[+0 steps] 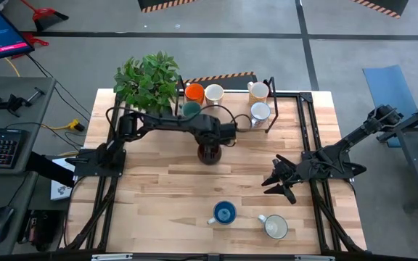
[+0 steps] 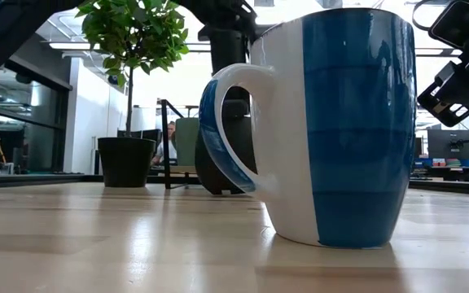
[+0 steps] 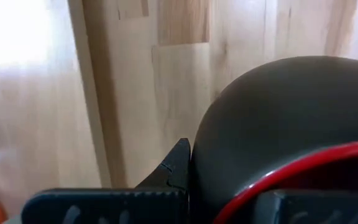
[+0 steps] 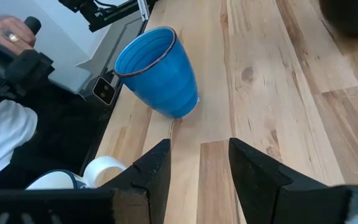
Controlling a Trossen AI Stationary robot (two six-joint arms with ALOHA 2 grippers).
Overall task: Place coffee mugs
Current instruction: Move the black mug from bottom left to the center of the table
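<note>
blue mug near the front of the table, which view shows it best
The low view: the blue mug fills the picture, upright, handle and white stripe clear. The high view shows it small from above; the right wrist view sees into its mouth; the left wrist view misses it.

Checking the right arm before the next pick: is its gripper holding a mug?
No. The right gripper is open and empty above bare wood, with the blue mug standing ahead of it.

You have a blue mug [image 1: 224,212] and a white mug [image 1: 274,227] upright near the worktop's front edge. A dark mug with a red rim [image 1: 209,153] stands mid-worktop. Orange [image 1: 194,92], cream [image 1: 214,93], teal-green [image 1: 191,110] and two pale mugs [image 1: 259,101] cluster at the back.
</note>
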